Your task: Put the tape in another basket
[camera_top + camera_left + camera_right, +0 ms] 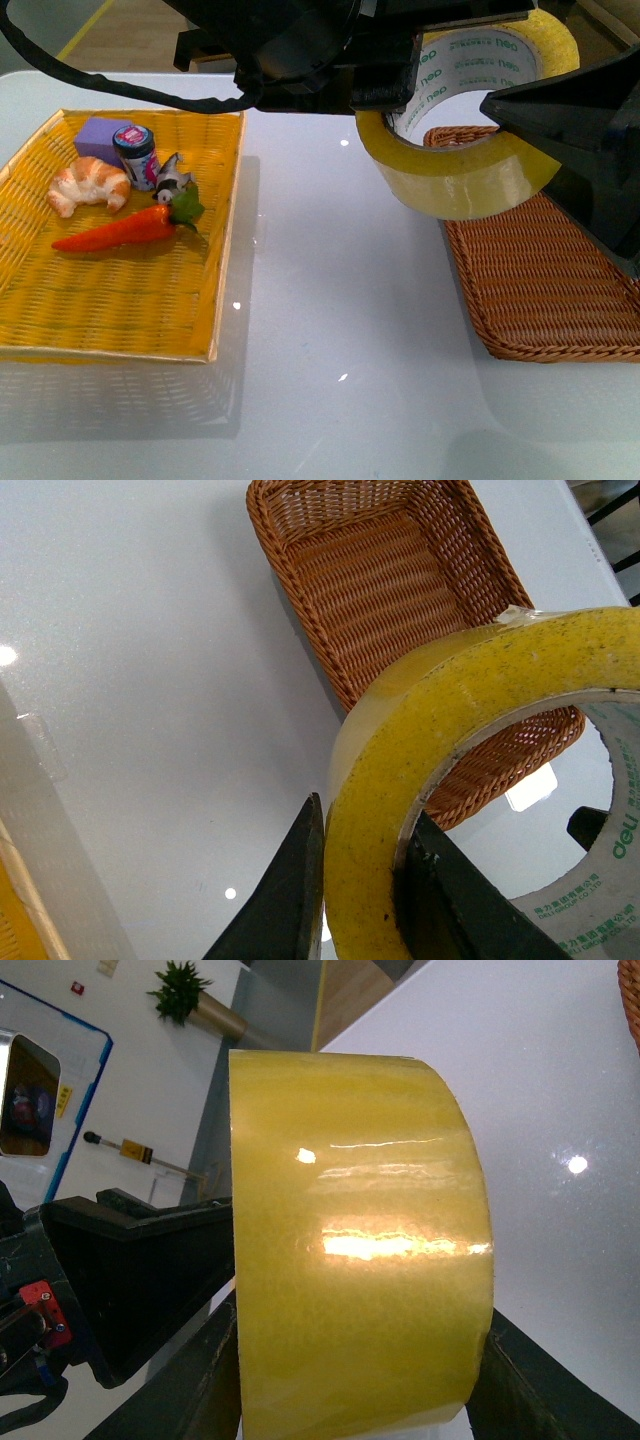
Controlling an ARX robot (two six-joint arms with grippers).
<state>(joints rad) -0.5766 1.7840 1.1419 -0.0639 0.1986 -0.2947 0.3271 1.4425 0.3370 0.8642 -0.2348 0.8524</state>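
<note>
Above the woven basket point(540, 290), left gripper point(362, 888) clamps the glossy round tape point(450, 185); right gripper point(362, 1370) straddles it, grip unclear.

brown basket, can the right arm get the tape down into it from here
Probably yes: the basket lies bare just below the tape. But the left pincer clamps the roll's wall and must let go first.

Glossy white table point(330, 300), ceiling-light spots reflected on its top. I count 2 items lying directly on it, both flat: yellow tray point(120, 300) at my left and brown basket point(545, 275) at my right. They are well apart, with bare white surface between them.
</note>
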